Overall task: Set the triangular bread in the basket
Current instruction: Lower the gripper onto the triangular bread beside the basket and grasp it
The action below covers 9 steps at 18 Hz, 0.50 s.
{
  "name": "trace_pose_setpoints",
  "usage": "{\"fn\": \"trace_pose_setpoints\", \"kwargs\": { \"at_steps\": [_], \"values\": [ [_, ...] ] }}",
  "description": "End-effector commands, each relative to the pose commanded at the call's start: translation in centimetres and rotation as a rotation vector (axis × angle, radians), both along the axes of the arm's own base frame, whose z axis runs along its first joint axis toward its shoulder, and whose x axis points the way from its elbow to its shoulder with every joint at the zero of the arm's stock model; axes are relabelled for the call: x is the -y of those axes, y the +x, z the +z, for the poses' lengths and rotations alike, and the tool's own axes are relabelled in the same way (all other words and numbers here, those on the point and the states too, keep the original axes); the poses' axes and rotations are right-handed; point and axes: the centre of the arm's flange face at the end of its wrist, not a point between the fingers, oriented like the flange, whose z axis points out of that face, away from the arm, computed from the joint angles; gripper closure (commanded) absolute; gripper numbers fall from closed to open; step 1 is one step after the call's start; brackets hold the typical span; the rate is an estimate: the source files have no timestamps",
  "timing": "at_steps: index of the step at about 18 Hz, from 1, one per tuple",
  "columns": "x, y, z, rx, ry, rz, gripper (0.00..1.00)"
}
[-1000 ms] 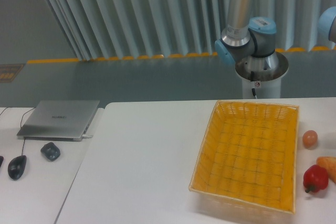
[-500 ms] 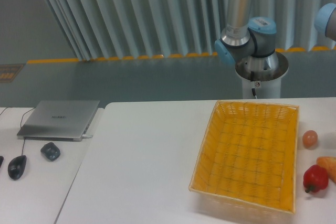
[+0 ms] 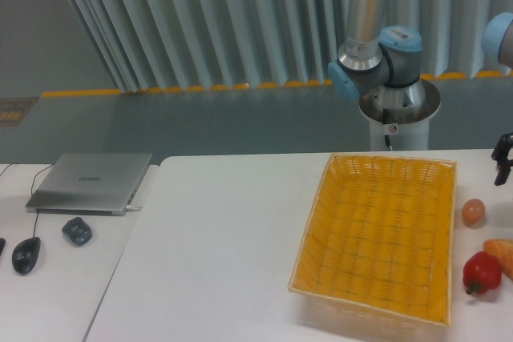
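1. Nearest the camera, at the right edge of the white bench [image 3: 216, 246], lies the red pepper-like fruit [image 3: 482, 272]. Just behind it and to the right, the triangular bread [image 3: 502, 251] shows only as an orange corner, cut off by the frame edge. It rests on the bench, outside the basket [image 3: 377, 242] and just beside the fruit.
2. The basket, yellow wicker with low sloping sides, takes up the right part of the bench. Its right rim runs close beside the fruit, and nothing lies inside it.
3. On the left, on a separate grey surface, sit a dark computer mouse [image 3: 26, 255] and a small dark rounded object [image 3: 77, 231], near each other but apart.
4. Further back on the right, a small brownish egg [image 3: 473, 211] rests on the bench just beside the basket's right rim, behind the fruit and the bread.
5. On the left, behind the mouse, a closed silver laptop [image 3: 90, 182] lies flat.
6. At the right edge, above the egg, the dark tip of the pincer [image 3: 503, 161] pokes into view. Only a sliver shows, so I cannot tell whether its fingers are spread or pressed together; it seems to touch nothing.
7. Behind the bench stands the arm's base [image 3: 397, 102], grey with blue joint caps, before a pale ribbed curtain [image 3: 200, 22].
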Motion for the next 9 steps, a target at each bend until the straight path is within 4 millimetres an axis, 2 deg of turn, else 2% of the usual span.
{"fn": "trace_pose_setpoints", "kwargs": {
  "at_steps": [3,9],
  "values": [
    [-0.1,-0.9,-0.5,-0.046,0.018,0.009,0.00],
    [0.1,-2.9,-2.9,-0.055,0.021,0.041,0.00]
  ]
}}
